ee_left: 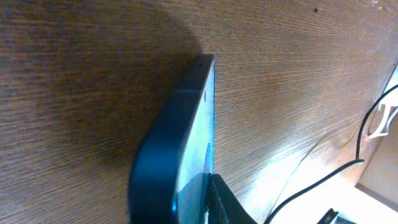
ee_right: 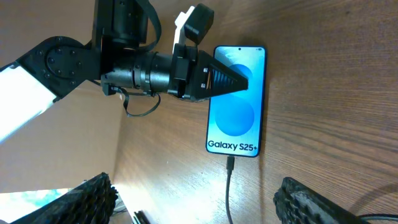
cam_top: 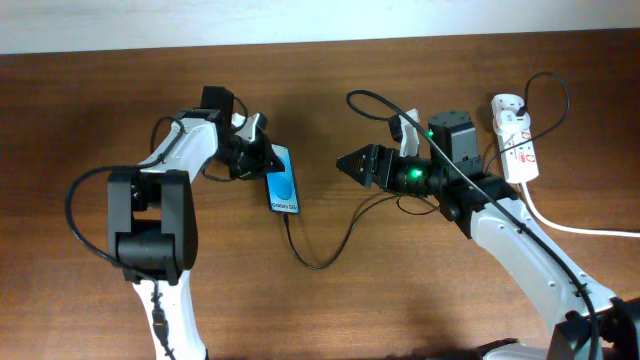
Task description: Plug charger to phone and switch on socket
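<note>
The phone (cam_top: pixel 284 190) lies on the table at centre left, its blue screen reading "Galaxy S25+" in the right wrist view (ee_right: pixel 235 118). My left gripper (cam_top: pixel 266 161) is shut on the phone's upper left edge, with one finger across the screen (ee_right: pixel 241 80). The phone fills the left wrist view edge-on (ee_left: pixel 186 124). The black charger cable (cam_top: pixel 318 264) has its plug tip at the phone's bottom port (ee_right: pixel 230 163). My right gripper (cam_top: pixel 344 163) is open and empty, a short way right of the phone (ee_right: pixel 196 196). The white socket strip (cam_top: pixel 518 140) lies at the far right.
The charger cable loops from the phone under my right arm and comes out from beneath it toward the socket strip. The strip's thick white cord (cam_top: pixel 575 226) runs off the right edge. A bare wooden table surrounds everything.
</note>
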Robot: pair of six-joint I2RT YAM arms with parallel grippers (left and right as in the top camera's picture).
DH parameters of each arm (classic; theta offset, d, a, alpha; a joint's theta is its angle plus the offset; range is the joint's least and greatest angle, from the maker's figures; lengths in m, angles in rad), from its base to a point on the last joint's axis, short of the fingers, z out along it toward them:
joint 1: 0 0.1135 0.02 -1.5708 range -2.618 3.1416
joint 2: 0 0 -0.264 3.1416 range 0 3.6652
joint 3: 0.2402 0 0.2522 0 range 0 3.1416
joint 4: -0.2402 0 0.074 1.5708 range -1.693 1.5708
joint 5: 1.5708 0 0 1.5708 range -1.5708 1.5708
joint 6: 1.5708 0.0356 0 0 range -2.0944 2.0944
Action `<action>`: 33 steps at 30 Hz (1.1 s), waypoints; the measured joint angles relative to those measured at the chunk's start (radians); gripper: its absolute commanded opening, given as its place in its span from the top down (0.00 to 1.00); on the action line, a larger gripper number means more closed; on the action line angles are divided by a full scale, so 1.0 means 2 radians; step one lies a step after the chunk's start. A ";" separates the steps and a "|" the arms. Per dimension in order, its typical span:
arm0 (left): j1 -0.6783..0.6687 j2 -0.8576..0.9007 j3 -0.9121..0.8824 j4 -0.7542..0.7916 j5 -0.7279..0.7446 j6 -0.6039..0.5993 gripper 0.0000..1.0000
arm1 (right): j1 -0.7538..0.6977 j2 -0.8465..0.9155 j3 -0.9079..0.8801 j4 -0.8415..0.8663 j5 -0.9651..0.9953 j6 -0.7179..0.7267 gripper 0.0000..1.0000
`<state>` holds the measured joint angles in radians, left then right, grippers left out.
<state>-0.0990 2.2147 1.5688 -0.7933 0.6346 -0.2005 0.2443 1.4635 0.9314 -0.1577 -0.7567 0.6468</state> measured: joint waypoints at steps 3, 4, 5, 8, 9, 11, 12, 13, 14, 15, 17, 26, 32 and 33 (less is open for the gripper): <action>-0.002 -0.001 0.000 -0.004 -0.041 0.003 0.44 | 0.000 0.000 0.000 0.000 0.000 0.000 0.13; -0.002 -0.005 0.000 -0.004 -0.045 0.005 0.40 | 0.000 0.000 0.000 0.000 0.000 0.000 0.14; -0.003 -0.010 0.000 -0.004 -0.058 0.005 0.34 | 0.000 0.000 0.000 0.000 0.000 0.000 0.13; -0.004 -0.017 0.000 -0.007 -0.087 0.007 0.31 | 0.000 0.000 0.000 0.000 0.000 -0.001 0.02; -0.004 -0.019 0.000 -0.007 -0.094 0.007 0.31 | 0.000 0.000 0.000 -0.001 0.000 -0.004 0.02; -0.004 -0.020 0.002 -0.012 -0.113 0.009 0.27 | 0.000 0.000 0.000 -0.002 0.000 -0.020 0.02; -0.003 -0.021 0.006 -0.020 -0.128 0.011 0.26 | 0.000 0.000 0.000 -0.004 0.000 -0.028 0.02; -0.003 -0.024 0.010 -0.030 -0.144 0.012 0.25 | 0.000 0.000 0.001 -0.022 0.004 -0.037 0.02; -0.002 -0.036 0.016 -0.037 -0.160 0.012 0.22 | 0.000 0.000 0.007 -0.056 0.011 -0.050 0.02; -0.002 -0.058 0.021 -0.040 -0.170 0.013 0.18 | 0.000 0.000 0.023 -0.097 0.023 -0.068 0.02; -0.001 -0.143 0.038 -0.038 -0.184 0.014 0.03 | 0.000 0.002 0.101 -0.224 0.074 -0.109 0.02; -0.001 -0.306 0.053 -0.040 -0.194 0.014 0.01 | -0.104 0.003 0.373 -0.475 0.307 -0.188 0.02; -0.001 -0.306 0.053 -0.040 -0.195 0.014 0.01 | -0.379 0.025 0.378 -0.473 0.295 -0.196 0.02; -0.001 -0.306 0.053 -0.040 -0.194 0.014 0.01 | -0.417 0.055 0.379 -0.464 0.295 -0.197 0.02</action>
<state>-0.1017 1.6020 1.6745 -0.8734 0.2459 -0.1719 -0.5888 1.5734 1.6890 -1.0866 -0.1661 0.2535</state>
